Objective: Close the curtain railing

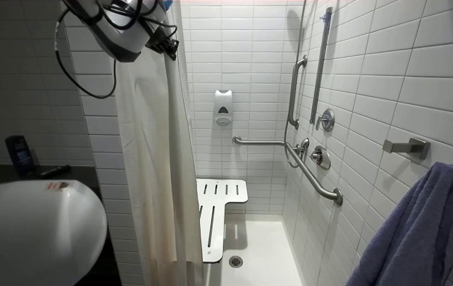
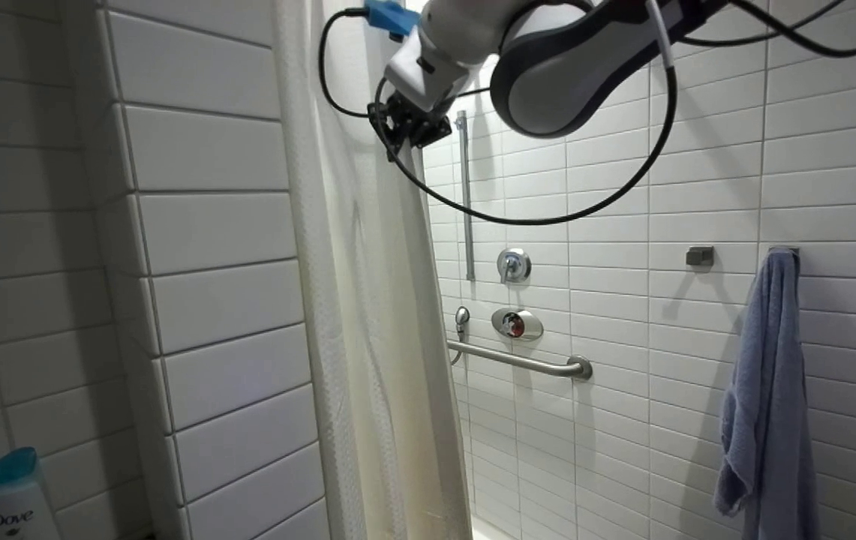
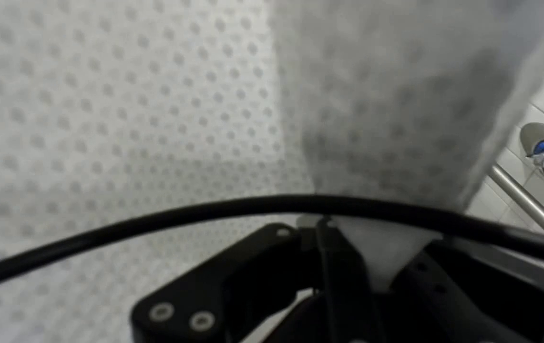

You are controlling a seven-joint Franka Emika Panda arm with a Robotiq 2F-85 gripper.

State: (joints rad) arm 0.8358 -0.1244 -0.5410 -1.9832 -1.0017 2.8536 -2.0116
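The white shower curtain (image 1: 147,159) hangs in long vertical pleats at the left of the shower opening. It also shows in an exterior view (image 2: 375,337). My gripper (image 1: 174,49) is at the upper part of the curtain, at its free edge. In an exterior view the gripper (image 2: 409,139) points down at that edge. In the wrist view the curtain (image 3: 157,95) fills most of the picture. White fabric lies between the black finger links of the gripper (image 3: 381,243). The fingertips are hidden by a black cable (image 3: 291,204) and the fabric.
A white shower seat (image 1: 218,190) stands behind the curtain. Grab bars (image 1: 309,174) and valves line the tiled wall. A blue-grey towel (image 2: 765,390) hangs on a hook. A white rounded object (image 1: 39,234) is at the near left. A black cable (image 2: 540,221) loops below the arm.
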